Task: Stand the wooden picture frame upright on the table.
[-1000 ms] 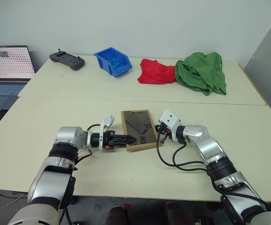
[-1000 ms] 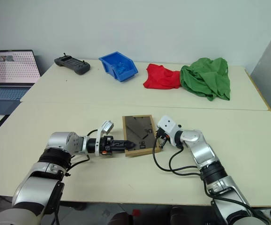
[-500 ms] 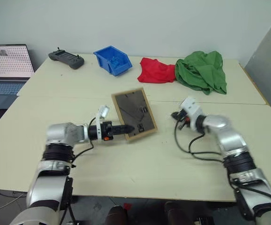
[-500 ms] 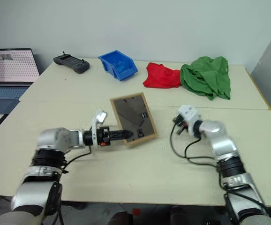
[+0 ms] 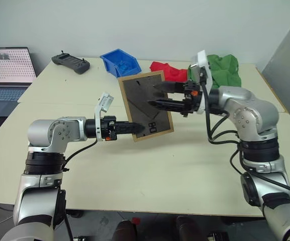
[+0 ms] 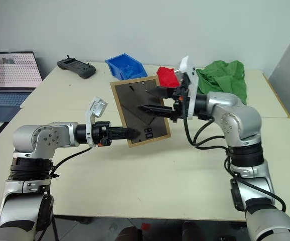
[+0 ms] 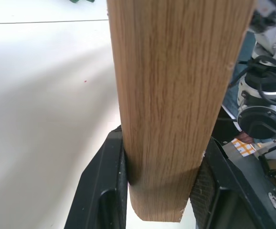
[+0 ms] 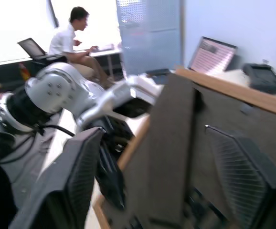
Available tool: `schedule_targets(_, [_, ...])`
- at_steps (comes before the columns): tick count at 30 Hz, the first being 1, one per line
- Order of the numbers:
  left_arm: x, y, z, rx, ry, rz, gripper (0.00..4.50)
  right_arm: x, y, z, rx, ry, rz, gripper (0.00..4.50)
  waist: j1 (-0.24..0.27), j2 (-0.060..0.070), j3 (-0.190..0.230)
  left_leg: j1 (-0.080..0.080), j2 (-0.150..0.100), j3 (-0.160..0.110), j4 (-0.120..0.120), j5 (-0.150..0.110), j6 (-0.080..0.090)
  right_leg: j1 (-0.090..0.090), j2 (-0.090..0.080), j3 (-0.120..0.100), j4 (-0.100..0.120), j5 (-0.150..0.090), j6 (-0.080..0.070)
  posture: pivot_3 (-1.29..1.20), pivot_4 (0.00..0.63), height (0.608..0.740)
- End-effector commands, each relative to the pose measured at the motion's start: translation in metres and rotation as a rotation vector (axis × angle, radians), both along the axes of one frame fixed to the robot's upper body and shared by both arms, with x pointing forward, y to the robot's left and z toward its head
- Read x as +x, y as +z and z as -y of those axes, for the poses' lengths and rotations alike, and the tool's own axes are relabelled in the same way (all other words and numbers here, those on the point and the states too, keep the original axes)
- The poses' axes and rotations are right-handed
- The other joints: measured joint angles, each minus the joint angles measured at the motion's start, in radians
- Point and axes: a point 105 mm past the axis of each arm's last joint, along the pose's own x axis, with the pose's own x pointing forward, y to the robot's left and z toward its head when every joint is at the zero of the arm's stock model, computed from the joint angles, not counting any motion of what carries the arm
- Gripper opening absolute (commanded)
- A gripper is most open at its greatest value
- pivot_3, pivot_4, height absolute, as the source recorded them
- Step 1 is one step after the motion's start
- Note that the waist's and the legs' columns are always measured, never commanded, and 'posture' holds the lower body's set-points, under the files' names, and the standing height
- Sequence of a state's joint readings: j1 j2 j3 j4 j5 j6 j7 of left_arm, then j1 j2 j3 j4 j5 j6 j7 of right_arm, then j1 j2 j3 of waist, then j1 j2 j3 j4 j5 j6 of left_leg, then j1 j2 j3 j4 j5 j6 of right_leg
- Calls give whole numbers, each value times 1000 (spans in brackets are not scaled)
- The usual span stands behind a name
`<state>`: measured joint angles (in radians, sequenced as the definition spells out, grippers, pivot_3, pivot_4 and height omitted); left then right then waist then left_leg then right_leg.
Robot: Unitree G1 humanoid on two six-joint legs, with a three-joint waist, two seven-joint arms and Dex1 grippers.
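Observation:
The wooden picture frame (image 5: pixel 135 100) hangs tilted above the table (image 5: pixel 195 165), its dark back board toward me. My left gripper (image 5: pixel 141 128) is shut on its lower left edge. In the left wrist view the light-wood edge (image 7: pixel 171 95) is clamped between the two black fingers (image 7: pixel 104 191). My right gripper (image 5: pixel 151 95) reaches in from the right, open, its fingertips in front of the back board. In the right wrist view the dark fold-out stand (image 8: pixel 171 143) lies between the spread fingers (image 8: pixel 243 171). The picture side is hidden.
Along the far side of the table lie a black controller (image 5: pixel 71 64), a blue bin (image 5: pixel 121 65), a red cloth (image 5: pixel 165 70) and a green cloth (image 5: pixel 225 70). A laptop (image 5: pixel 7 68) stands at far left. A person (image 8: pixel 73 33) sits at a desk behind.
My left gripper has raised the frame off the table and turned it steeper. My right gripper rose from beside the frame, swung left to its back board and opened.

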<state>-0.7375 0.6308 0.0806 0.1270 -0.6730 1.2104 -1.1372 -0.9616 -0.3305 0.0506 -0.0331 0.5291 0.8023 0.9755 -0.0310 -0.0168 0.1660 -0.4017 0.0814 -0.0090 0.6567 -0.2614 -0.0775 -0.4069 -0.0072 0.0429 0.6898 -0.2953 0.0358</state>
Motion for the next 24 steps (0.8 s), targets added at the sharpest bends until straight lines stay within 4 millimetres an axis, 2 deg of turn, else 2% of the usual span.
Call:
schedule_targets(1, [-2,17,1,-18,-6,90,1285,7,0,-13,-22,-45,96,4461,2,0,0,0,0,0,0,0,0,0,0,0,0,0,0,0,150,740])
schedule_targets(4, [-1,15,0,-21,7,81,1285,10,-9,-22,-54,-66,135,4461,0,0,0,0,0,0,1,0,0,0,0,0,1,0,0,0,150,740])
schedule_targets(9, [-3,14,0,-19,3,74,1285,2,-15,-26,-71,-34,160,4461,0,0,0,0,0,0,0,0,0,-1,0,0,0,0,0,0,150,740])
schedule_targets(14, [-6,13,-6,-26,5,44,1285,-28,-7,-6,-28,84,67,4461,1,0,0,-1,0,0,0,0,0,-1,0,0,0,0,0,0,150,740])
schedule_targets(18, [-6,13,-8,-35,15,38,1285,-40,-12,11,-62,121,0,4461,1,0,0,-1,0,0,0,0,0,-1,0,0,0,0,0,0,150,740])
schedule_targets(21, [-6,13,-8,-56,13,12,1285,-26,-15,27,-86,25,15,4461,1,0,0,-1,0,0,0,0,0,-1,0,0,0,0,0,0,150,740])
schedule_targets(24, [-13,12,-6,-70,-19,-44,1285,-7,-11,51,-99,-113,79,4461,0,0,0,-1,0,0,0,0,1,-1,0,0,0,0,0,0,150,740])
